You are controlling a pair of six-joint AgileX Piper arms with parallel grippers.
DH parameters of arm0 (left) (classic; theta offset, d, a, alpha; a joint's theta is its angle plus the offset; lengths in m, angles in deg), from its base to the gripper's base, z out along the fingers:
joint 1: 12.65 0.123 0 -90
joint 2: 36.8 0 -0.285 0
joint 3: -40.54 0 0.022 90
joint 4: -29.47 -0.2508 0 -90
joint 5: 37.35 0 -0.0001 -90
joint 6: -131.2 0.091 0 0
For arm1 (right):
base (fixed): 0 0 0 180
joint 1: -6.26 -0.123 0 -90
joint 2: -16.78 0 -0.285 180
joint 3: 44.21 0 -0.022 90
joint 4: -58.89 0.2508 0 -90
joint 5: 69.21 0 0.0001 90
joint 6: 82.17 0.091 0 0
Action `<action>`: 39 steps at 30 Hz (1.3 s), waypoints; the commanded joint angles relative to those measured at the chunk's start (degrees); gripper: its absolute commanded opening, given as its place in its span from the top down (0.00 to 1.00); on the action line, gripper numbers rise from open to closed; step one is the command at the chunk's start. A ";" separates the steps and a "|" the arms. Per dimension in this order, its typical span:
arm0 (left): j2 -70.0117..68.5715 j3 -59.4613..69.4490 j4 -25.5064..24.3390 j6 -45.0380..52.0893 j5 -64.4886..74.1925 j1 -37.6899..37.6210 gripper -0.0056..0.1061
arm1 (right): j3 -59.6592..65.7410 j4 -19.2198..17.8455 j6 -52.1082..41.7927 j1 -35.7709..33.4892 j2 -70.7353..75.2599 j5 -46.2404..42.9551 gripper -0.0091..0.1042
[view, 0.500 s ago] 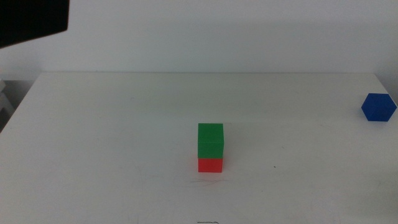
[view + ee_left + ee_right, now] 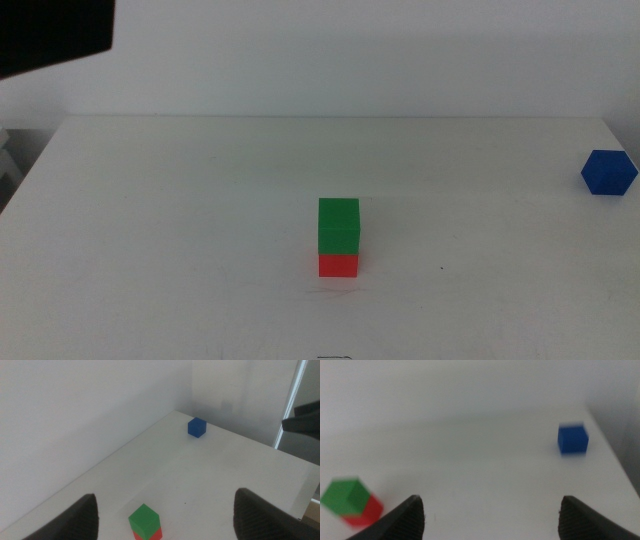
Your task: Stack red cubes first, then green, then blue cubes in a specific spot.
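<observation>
The left tool (image 2: 165,515) hangs above the desk (image 2: 180,220) with its two dark jaws wide apart and nothing between them. The right tool (image 2: 492,515) does the same, jaws spread and empty. Only part of the left tool shows in the middle view.

In the left wrist view, the green cube (image 2: 144,520) sits between the left tool's jaws but well below them, on the desk, not touched by either jaw. It rests squarely on top of the red cube (image 2: 155,534), of which only a sliver shows beneath it.

In the right wrist view, which is blurred, that two-cube stack lies near one jaw, while the blue cube (image 2: 572,439) stands farther off toward the other jaw, close to the desk's edge.

From the middle view, the green cube (image 2: 338,226) on the red cube (image 2: 338,265) stands just below the desk's centre, roughly at six o'clock from the middle. The blue cube (image 2: 608,172) sits alone at three o'clock, near the right edge of the desk, well apart from the stack and turned corner-on.
</observation>
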 commanded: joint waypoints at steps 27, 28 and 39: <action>0.25 -1.08 1.83 0.01 -4.10 0.13 0.14 | -32.46 1.99 0.86 -0.05 -43.30 13.23 0.09; 0.25 -1.08 1.83 0.01 -4.10 0.13 0.14 | -34.10 0.12 1.54 -0.05 -45.34 14.61 0.09; 0.25 -1.08 1.83 0.01 -4.10 0.13 0.14 | -59.30 -4.00 -3.62 7.29 -70.46 26.38 0.09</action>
